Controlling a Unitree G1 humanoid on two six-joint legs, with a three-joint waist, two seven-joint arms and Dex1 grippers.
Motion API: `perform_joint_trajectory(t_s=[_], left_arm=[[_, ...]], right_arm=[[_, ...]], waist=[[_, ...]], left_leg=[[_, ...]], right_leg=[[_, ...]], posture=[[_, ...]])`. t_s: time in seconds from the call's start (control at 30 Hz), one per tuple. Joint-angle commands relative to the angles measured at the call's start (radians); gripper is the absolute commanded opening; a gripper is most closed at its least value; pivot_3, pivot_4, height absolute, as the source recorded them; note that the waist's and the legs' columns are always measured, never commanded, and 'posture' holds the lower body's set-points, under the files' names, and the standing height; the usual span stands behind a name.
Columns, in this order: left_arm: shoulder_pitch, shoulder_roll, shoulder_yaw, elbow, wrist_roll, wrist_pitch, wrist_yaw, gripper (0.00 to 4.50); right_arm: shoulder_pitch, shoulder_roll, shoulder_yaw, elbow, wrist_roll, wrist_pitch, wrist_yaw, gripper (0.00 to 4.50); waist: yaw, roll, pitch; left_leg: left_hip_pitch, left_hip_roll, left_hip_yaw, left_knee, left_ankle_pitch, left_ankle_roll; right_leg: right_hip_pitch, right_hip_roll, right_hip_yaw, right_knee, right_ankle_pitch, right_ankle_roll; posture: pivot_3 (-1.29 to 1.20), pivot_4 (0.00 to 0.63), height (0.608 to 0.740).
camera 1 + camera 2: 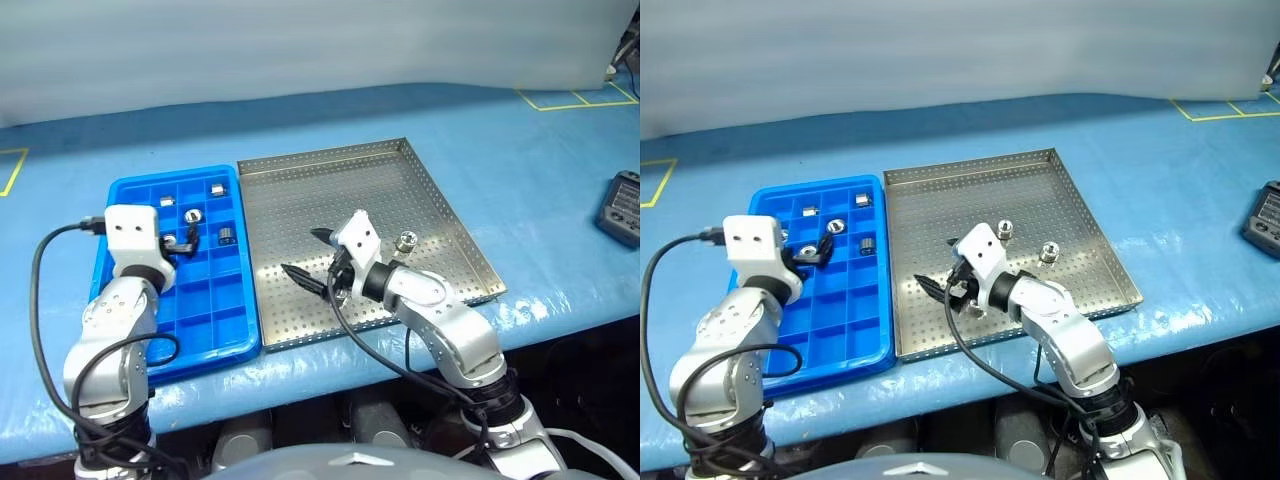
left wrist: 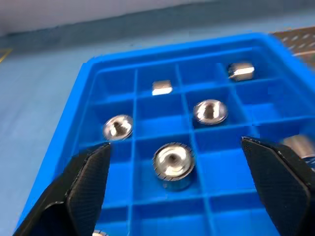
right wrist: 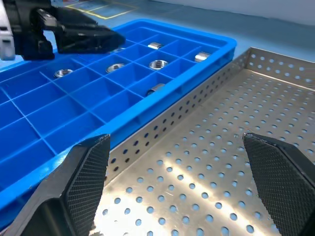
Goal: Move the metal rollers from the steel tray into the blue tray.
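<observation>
Steel tray (image 1: 1080,235): three rollers (image 1: 1027,242); blue tray (image 1: 845,330): seven.

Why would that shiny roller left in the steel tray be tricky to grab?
The roller is round and polished, so it would probably slip against smooth fingers and roll off if tipped onto its side. It looks like solid metal, so likely heavy for its size and stiff. It is much smaller than the open right pincer, so the grip needs careful aim.

Bare steel tray (image 1: 300,195) floor, unobstructed
</observation>
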Motion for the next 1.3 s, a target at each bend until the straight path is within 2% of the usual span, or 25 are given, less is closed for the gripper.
perform_joint_trajectory(t_s=[0.03,0.27,0.37,0.67,0.97,1.3], left_arm=[[-0.047,0.076,-0.096,-0.016,-0.057,-0.045,-0.138,4.47],[-0.172,0.256,-0.318,0.124,-0.11,-0.113,-0.433,4.47],[-0.227,0.314,-0.426,0.201,-0.083,-0.143,-0.53,4.47],[-0.349,0.323,-0.645,0.37,-0.018,-0.256,-0.704,4.47],[-0.358,0.325,-0.698,0.406,0.022,-0.292,-0.761,4.47],[-0.328,0.332,-0.685,0.393,0.039,-0.287,-0.77,4.47]], right_arm=[[0.017,-0.03,-0.075,-0.06,0.007,0.004,-0.022,4.5],[0.092,-0.134,-0.176,-0.108,0.012,0.034,-0.025,4.5],[0.126,-0.163,-0.199,-0.135,0.018,0.05,-0.028,4.5],[0.188,-0.155,-0.22,-0.197,0.025,0.083,-0.077,4.5],[0.211,-0.151,-0.221,-0.219,0.031,0.086,-0.106,4.5],[0.196,-0.151,-0.215,-0.202,0.03,0.077,-0.102,4.5]], waist=[[-0.004,0.0,0.0],[-0.026,0.0,0.0],[-0.043,0.0,0.0],[-0.078,0.0,0.001],[-0.112,0.0,0.001],[-0.116,0.0,0.001]], left_leg=[[0.0,0.0,0.0,0.0,0.0,0.0],[0.0,0.0,0.001,0.0,0.0,0.0],[0.0,0.0,0.002,0.0,0.0,0.001],[-0.001,0.0,0.004,0.0,-0.001,0.001],[-0.001,0.001,0.006,-0.001,-0.001,0.002],[-0.001,0.001,0.007,-0.001,-0.001,0.002]], right_leg=[[0.0,0.0,0.0,0.0,0.0,0.0],[0.0,0.0,0.001,0.0,-0.001,-0.001],[0.0,0.001,0.002,0.0,-0.001,0.0],[-0.001,0.002,0.004,0.0,-0.001,0.0],[-0.002,0.002,0.007,0.0,-0.001,0.0],[-0.002,0.002,0.008,0.0,-0.001,0.001]], posture=[[-0.03,0.15,0.74],[-0.09,0.15,0.74],[-0.11,0.15,0.74],[-0.18,0.15,0.74],[-0.2,0.15,0.74],[-0.18,0.15,0.74]])
